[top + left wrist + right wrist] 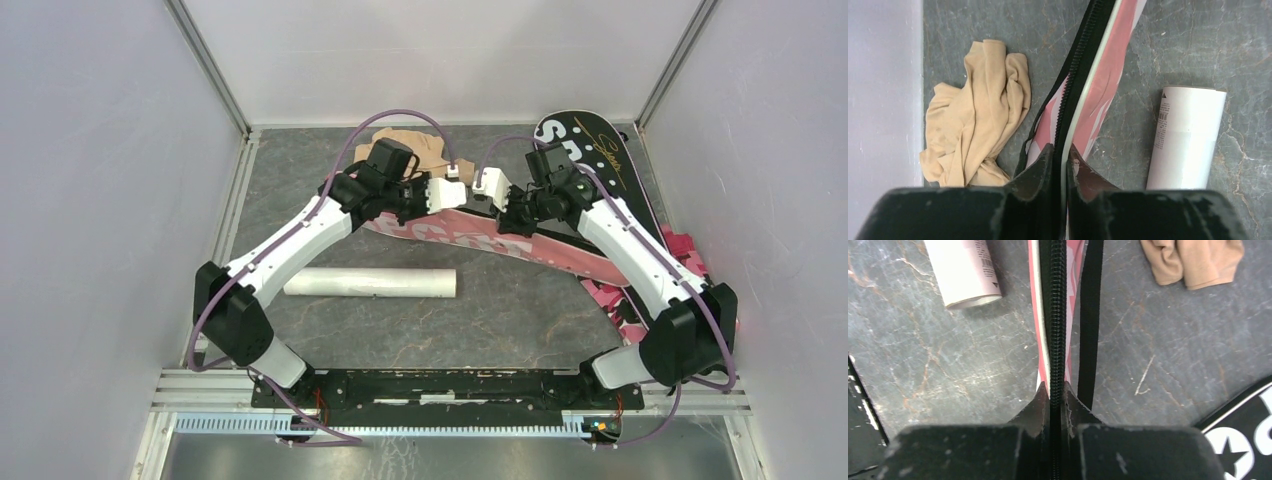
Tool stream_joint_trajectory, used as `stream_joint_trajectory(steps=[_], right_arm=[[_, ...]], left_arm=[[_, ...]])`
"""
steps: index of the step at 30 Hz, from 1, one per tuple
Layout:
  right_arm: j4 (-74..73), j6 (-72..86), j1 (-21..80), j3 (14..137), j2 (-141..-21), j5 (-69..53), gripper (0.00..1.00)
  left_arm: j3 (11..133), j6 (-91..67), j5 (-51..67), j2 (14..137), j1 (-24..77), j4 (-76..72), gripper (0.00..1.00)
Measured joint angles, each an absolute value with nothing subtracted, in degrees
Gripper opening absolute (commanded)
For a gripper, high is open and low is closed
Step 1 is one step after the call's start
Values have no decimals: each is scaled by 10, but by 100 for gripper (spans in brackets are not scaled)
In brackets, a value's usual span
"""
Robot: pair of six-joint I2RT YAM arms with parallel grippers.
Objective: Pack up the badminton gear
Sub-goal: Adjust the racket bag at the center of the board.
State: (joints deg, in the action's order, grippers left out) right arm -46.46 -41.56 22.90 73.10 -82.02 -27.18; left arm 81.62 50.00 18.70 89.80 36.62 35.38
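Note:
The pink racket cover lies tilted across the middle of the table, its zipper edge raised. My left gripper is shut on that edge, the black zipper and pale piping pinched between its fingers. My right gripper is shut on the same zipper edge, facing the left gripper from the other side. In the top view both grippers are near each other over the cover's middle stretch. A long white tube lies on the table in front of the cover. A black cover lies at the back right.
A tan cloth is crumpled at the back, behind the grippers. A pink camouflage cloth is bunched at the right, under the right arm. A black strap hangs beside the zipper. Walls close in the table on three sides.

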Motion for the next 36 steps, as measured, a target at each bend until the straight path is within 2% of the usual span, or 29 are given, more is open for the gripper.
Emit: stream_joint_trajectory(steps=[2,9,15,23,36], right_arm=[[-470,-432,229,743,-824,-265,0],[-478,-502,228,749,-852,-260,0],[-476,-539,224,739,-857,-271,0],[-456,-559,222,701,-845,-282,0],[-434,-574,215,650,-809,-282,0]], left_arm=[[809,494,198,886,361,346,25],[795,488,227,845,348,340,55],[795,502,252,829,338,351,69],[802,562,276,838,332,406,72],[937,667,313,961,248,566,65]])
